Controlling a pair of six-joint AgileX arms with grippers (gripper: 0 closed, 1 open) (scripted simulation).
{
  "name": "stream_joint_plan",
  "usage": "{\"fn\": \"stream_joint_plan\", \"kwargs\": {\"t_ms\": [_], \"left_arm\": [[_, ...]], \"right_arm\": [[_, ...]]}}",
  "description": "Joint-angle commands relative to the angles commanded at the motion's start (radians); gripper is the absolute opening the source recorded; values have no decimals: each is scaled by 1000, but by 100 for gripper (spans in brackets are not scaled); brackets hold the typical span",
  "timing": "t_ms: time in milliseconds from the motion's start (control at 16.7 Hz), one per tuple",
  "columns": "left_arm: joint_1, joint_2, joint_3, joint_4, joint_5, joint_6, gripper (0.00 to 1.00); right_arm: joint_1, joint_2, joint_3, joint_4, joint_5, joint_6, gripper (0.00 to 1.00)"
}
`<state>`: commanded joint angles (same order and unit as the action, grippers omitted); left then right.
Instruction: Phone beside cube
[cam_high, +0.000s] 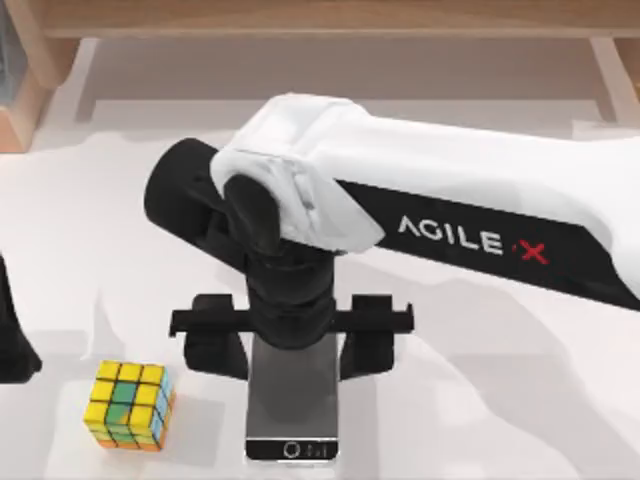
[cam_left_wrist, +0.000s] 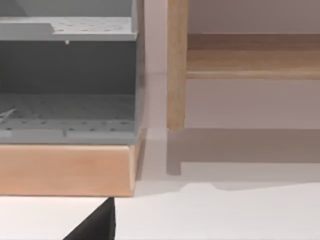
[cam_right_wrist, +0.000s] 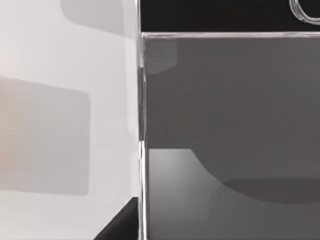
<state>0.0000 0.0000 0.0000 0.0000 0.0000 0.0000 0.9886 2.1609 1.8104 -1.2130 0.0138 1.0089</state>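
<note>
Now my right gripper (cam_high: 292, 350) straddles the phone (cam_high: 292, 415), jaws closed on its sides.
Phone lies at the table's (cam_high: 480, 400) six o'clock, cube (cam_high: 128, 405) just beside at its nine; forearm reads "AGILE X".

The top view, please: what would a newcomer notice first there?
First, the big white and black right arm reaching across the table from the right, its end effector closed on the phone, a finger on either side near the front edge. Next, the bright cube on the table to the phone's left, apart from it. The left arm sits parked at the left edge.
</note>
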Motion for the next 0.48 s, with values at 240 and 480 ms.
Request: {"fn": "stream_joint_plan", "kwargs": {"t_ms": [240,480], "left_arm": [[0,0,0,0,0,0,100],[0,0,0,0,0,0,100]], "right_arm": [[-4,-3,-2,2,0,1,0],[-13,-2,8,26,-10,-5,0]]}}
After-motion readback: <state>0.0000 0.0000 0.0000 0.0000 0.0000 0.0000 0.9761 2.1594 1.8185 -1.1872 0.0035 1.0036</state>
